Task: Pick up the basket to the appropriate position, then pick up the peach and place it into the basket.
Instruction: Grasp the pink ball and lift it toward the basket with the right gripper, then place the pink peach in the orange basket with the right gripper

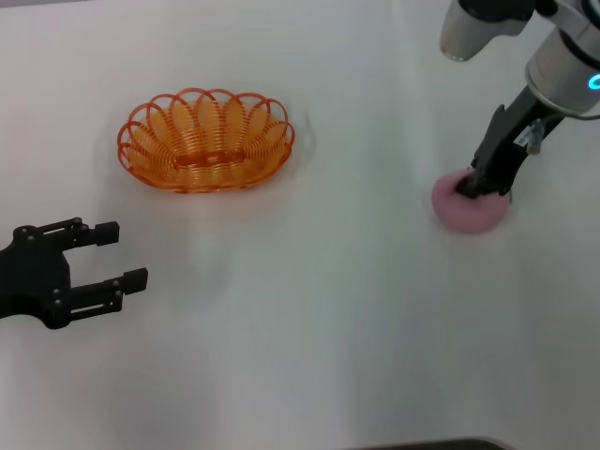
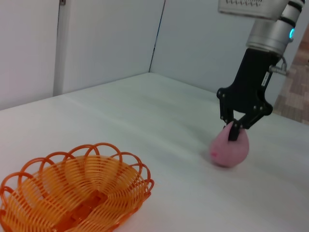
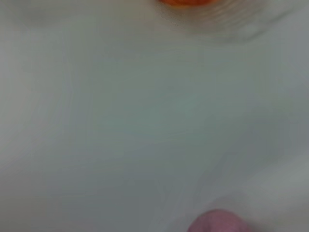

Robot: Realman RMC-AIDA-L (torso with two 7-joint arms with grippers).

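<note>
White table [image 1: 309,356] bearing the orange basket [image 1: 206,140], upright at far left, well apart from the pink peach [image 1: 469,208] at right. Right gripper [image 1: 475,185] down on the peach, 2 fingers clamped around its top. Left gripper [image 1: 127,255] parked near the basket, jaws spread, holding nothing.

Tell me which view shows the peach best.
The left wrist view: the peach shows side-on with the right end effector on its top. The head view has it partly covered; the right wrist view catches only a pink sliver.
</note>
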